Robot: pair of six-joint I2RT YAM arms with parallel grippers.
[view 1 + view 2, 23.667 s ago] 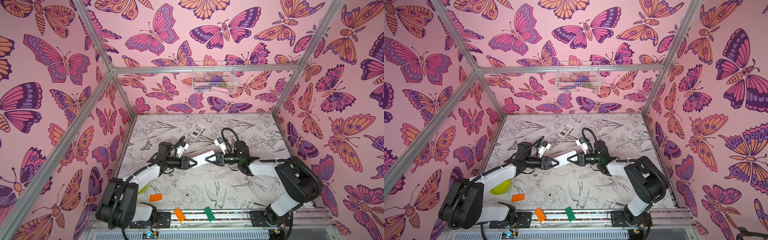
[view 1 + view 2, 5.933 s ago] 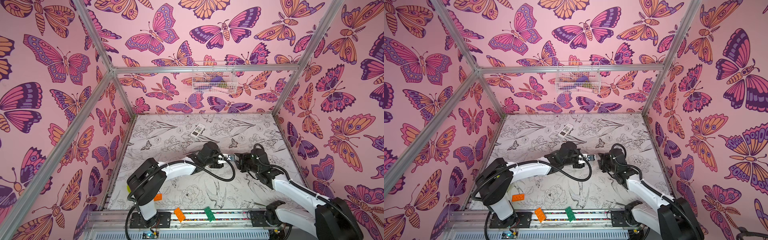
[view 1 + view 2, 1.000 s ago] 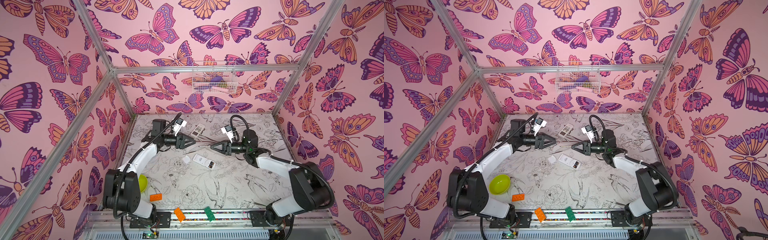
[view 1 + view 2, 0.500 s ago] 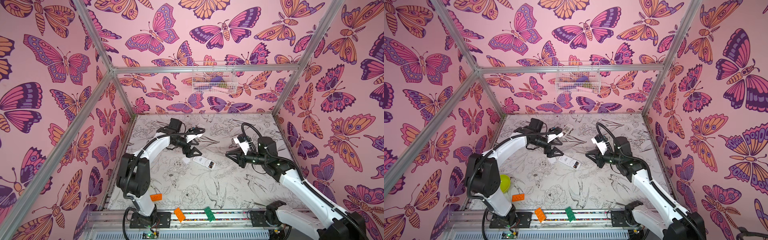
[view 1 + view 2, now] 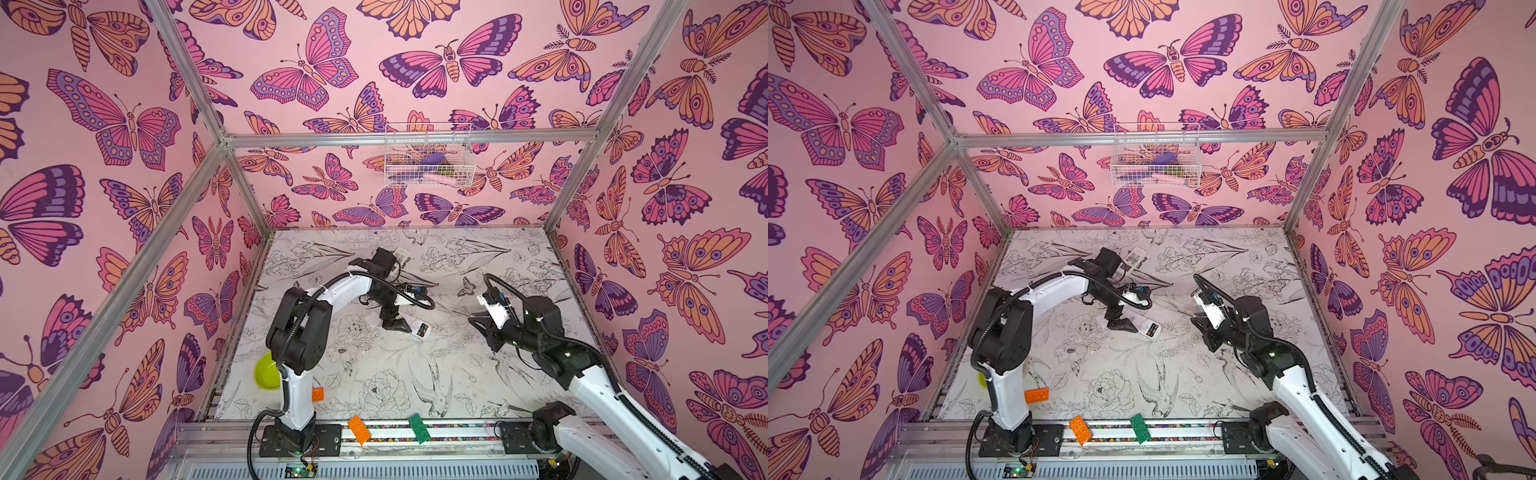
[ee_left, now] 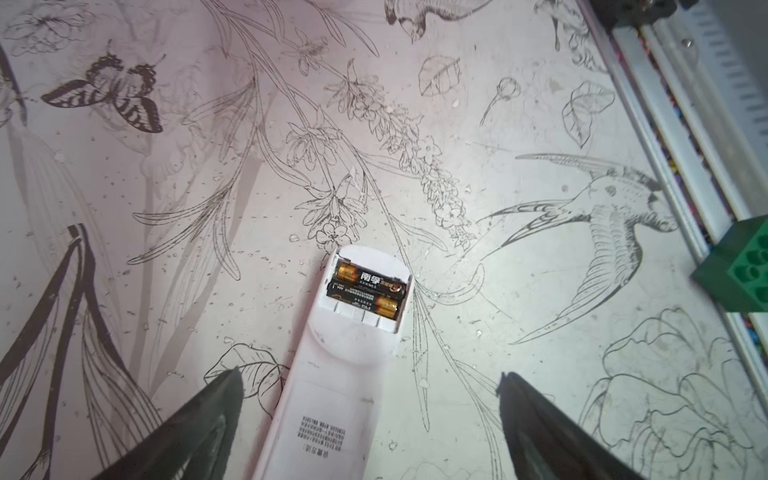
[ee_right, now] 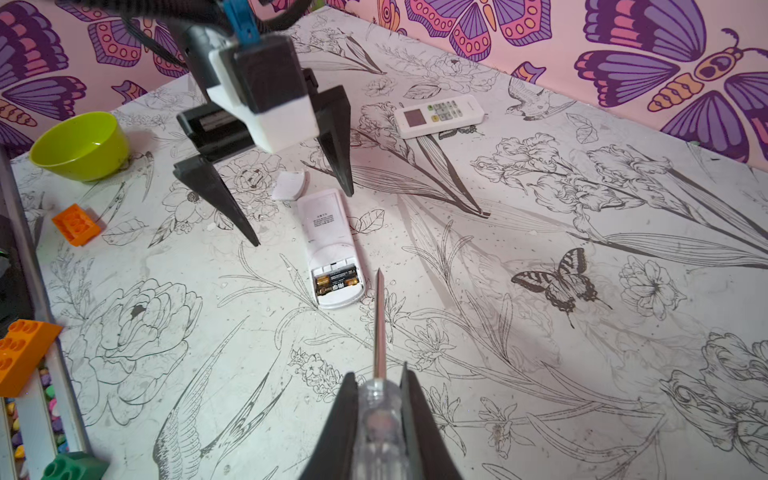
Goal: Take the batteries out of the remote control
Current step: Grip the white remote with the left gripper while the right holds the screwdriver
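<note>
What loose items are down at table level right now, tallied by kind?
remote controls: 2
batteries: 2, both in the open remote
battery cover: 1
screwdriver: 1, held
lime-green bowl: 1
orange toy bricks: 2
green toy brick: 1
total: 10

Bench: your floral-print surface.
On it: open remote, its cover, second remote, green bowl, orange brick.
</note>
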